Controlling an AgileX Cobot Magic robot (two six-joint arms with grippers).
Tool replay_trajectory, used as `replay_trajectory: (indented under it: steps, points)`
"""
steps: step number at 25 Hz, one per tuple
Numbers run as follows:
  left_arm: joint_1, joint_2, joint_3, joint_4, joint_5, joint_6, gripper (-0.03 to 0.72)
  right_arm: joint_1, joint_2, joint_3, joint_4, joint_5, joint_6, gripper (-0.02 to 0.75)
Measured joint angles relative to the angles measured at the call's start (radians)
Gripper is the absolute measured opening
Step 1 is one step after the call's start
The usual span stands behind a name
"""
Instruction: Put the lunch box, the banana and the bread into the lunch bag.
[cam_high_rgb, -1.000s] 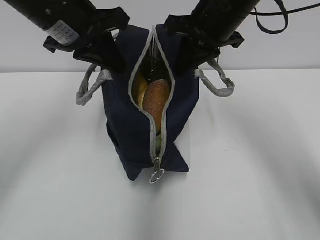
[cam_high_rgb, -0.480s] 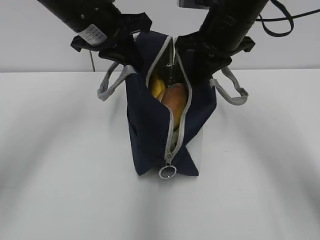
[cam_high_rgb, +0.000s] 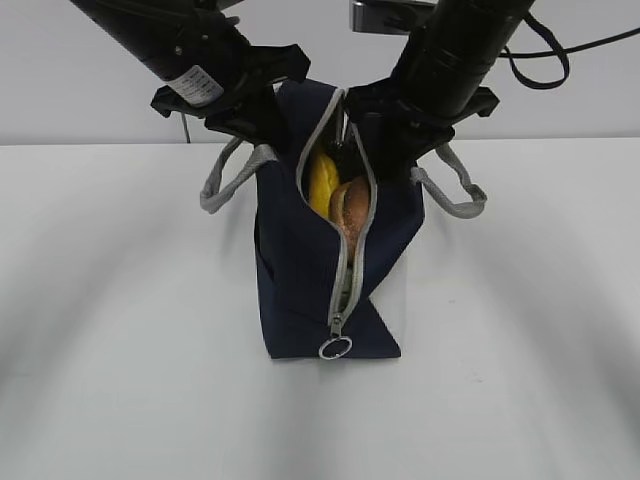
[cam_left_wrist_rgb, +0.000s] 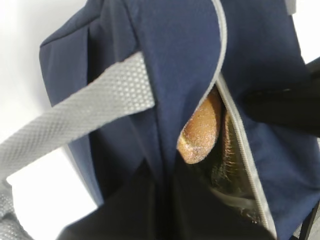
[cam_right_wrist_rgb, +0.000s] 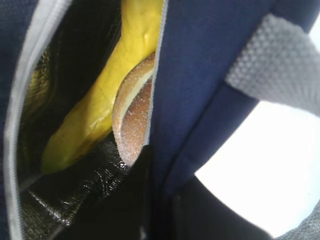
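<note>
Standing on your white table (cam_high_rgb: 120, 330): lunch bag (cam_high_rgb: 300, 290), zipper open, banana (cam_high_rgb: 320, 183) and bread (cam_high_rgb: 350, 208) showing inside. Left gripper (cam_high_rgb: 262, 128) and right gripper (cam_high_rgb: 385, 135) each sit at the rim; whether the fingers pinch fabric you cannot tell. The arm's white label (cam_high_rgb: 200, 85) is unreadable.

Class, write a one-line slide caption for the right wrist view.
Banana and bread sit inside the open navy lunch bag, against its foil lining.

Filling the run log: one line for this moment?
lunch bag: upright, zipper open | banana, bread: inside | lunch box: not visible | left claw, right claw: at bag's top edges, grip hidden
</note>
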Motion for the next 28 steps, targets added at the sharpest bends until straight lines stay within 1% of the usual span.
replay_trajectory:
  steps: [1, 2, 4, 6, 7, 8, 13, 18, 20, 22, 26, 28]
  points:
    - [0.000, 0.000, 0.000, 0.000, 0.000, 0.000, 0.058, 0.000, 0.000, 0.000, 0.008, -0.001, 0.000, 0.060]
    - [0.000, 0.000, 0.000, 0.000, 0.000, 0.000, 0.108, 0.000, 0.000, 0.000, 0.017, -0.002, 0.000, 0.104]
    - [0.000, -0.005, -0.002, -0.001, 0.012, 0.000, 0.241, 0.000, 0.000, -0.006, 0.046, 0.002, 0.000, 0.241]
    - [0.000, -0.012, -0.002, -0.001, 0.034, 0.000, 0.346, 0.000, 0.000, -0.022, 0.077, 0.017, 0.000, 0.349]
    - [0.001, -0.019, -0.003, -0.001, 0.048, 0.000, 0.394, 0.000, 0.000, -0.033, 0.093, 0.021, 0.000, 0.380]
    - [0.001, -0.024, -0.003, -0.001, 0.061, 0.000, 0.416, 0.000, 0.000, -0.043, 0.101, 0.023, 0.001, 0.396]
    - [0.002, -0.084, -0.003, 0.006, 0.102, 0.012, 0.436, 0.000, -0.015, -0.069, 0.120, 0.027, 0.024, 0.413]
    - [0.002, -0.184, -0.003, 0.083, 0.128, 0.021, 0.436, 0.000, -0.144, 0.012, 0.128, 0.027, 0.026, 0.415]
    - [0.002, -0.223, 0.010, 0.099, 0.128, 0.022, 0.436, 0.000, -0.217, 0.088, 0.130, 0.014, 0.026, 0.415]
    - [0.002, -0.270, 0.048, 0.101, 0.117, 0.024, 0.436, 0.000, -0.299, 0.176, 0.135, -0.037, 0.013, 0.415]
    - [0.002, -0.350, 0.200, 0.104, 0.069, 0.038, 0.436, 0.000, -0.449, 0.387, 0.163, -0.157, -0.083, 0.415]
    - [0.002, -0.394, 0.288, 0.104, 0.031, 0.044, 0.434, 0.000, -0.513, 0.504, 0.198, -0.213, -0.148, 0.415]
